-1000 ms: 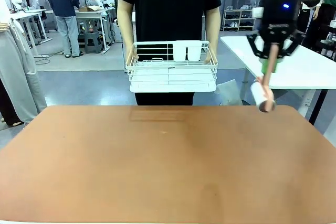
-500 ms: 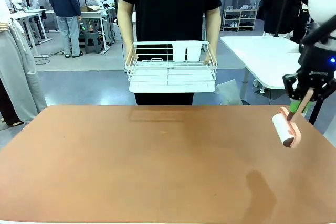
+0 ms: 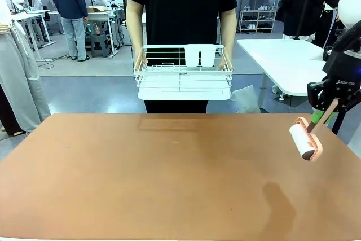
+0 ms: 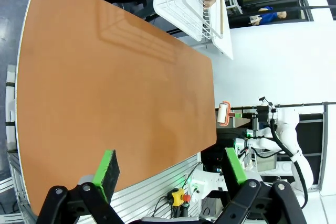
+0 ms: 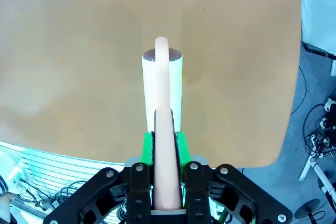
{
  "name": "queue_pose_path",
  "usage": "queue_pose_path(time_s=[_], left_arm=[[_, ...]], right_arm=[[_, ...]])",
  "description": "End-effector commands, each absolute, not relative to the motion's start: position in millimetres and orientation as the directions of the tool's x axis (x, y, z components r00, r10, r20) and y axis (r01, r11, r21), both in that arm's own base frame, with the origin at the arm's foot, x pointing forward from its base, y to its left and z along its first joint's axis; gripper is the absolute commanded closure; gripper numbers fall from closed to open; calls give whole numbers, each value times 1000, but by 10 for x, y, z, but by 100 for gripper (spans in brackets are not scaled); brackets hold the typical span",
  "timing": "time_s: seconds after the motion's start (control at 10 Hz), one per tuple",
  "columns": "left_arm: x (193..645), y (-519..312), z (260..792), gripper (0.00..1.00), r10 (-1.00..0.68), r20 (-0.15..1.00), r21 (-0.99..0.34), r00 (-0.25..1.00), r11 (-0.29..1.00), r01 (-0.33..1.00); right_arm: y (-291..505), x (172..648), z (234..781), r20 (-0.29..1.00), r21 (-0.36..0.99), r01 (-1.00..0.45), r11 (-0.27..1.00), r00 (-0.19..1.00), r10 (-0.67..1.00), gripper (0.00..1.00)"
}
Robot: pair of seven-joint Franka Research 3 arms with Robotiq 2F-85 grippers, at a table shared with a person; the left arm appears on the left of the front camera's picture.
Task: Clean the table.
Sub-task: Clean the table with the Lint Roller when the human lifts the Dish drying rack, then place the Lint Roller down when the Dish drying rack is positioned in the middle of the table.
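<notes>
Across the near ground, the table (image 3: 169, 179): wide, matte terracotta with rounded corners, reaching from the robot's edge to the far side. Over its right side, toward the far corner, the right gripper (image 3: 325, 107), clamped tight on the peach handle of a lint roller (image 3: 303, 142). Handle slanting down and to the left, white roll at the low end, tilted and held clear of the surface, with a soft shadow (image 3: 279, 207) thrown on the top nearer and to the left. From the right wrist, the same grip up close: green pads (image 5: 147, 148) pressed to either side of the handle, roll pointing away over the brown top. Along the left gripper (image 4: 170, 166), jaws spread wide with nothing between them, high over the table and well apart from the roller. At the far side, a person (image 3: 180, 4) in a black top, standing just behind the far edge, a hand (image 3: 141, 60) at each end of a white wire rack (image 3: 183, 80) held level off the table. In the rack's far right part, two white containers (image 3: 200, 55), upright and side by side. Beyond the far right corner, a smaller white-topped table (image 3: 293, 66).
</notes>
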State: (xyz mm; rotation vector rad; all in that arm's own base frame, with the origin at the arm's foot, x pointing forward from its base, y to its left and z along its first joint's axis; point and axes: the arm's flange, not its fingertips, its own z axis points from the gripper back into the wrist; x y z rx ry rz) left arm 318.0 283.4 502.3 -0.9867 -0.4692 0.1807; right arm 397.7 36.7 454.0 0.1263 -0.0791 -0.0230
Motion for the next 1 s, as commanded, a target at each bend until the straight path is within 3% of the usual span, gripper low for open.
queue_pose_path(time_s=[0.0, 0.9], left_arm=[[3168, 2864, 5037, 0, 350, 321, -842, 880, 531, 96], [3168, 2864, 5037, 0, 350, 321, -842, 880, 531, 96]], right_arm=[[391, 3973, 4560, 73, 100, 49, 994, 996, -57, 79], [391, 3973, 4560, 73, 100, 49, 994, 996, -57, 79]])
